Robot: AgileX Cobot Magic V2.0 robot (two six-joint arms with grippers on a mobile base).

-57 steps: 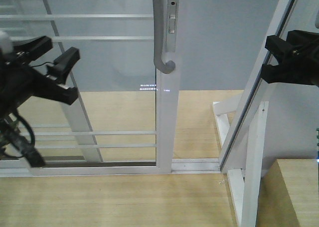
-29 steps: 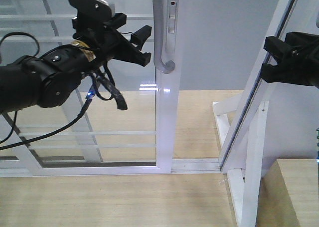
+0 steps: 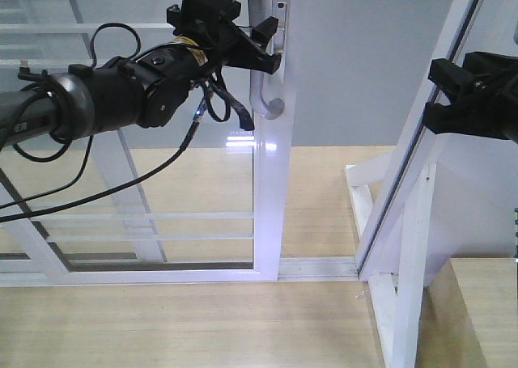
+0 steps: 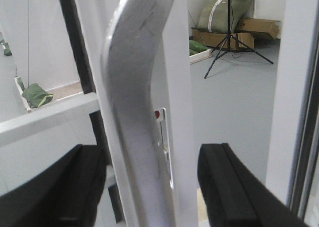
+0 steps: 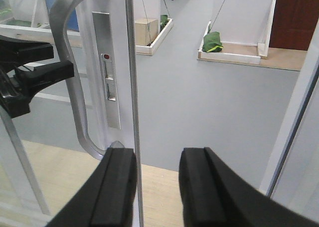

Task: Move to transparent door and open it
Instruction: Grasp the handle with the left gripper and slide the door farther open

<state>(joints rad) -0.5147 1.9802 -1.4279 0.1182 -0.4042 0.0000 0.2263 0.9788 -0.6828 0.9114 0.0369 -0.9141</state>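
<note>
Straddles the grey handle (image 3: pixel 261 69) of the transparent door (image 3: pixel 271 190) with the left gripper (image 3: pixel 273 43) spread wide, and holds the right gripper (image 5: pixel 157 182) parted, gripping nothing, far right.

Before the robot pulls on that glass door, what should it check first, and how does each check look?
1. Left claw straddles the door handle, one side each: ok.
2. Firm grip on the handle: not ok, the claw is open and not squeezing.
3. Lock released: cannot tell; a red dot shows on it.
4. Right claw out of the way: ok, open, empty, off to the side of the door.
5. Floor rail free of clutter: ok where visible.
</note>
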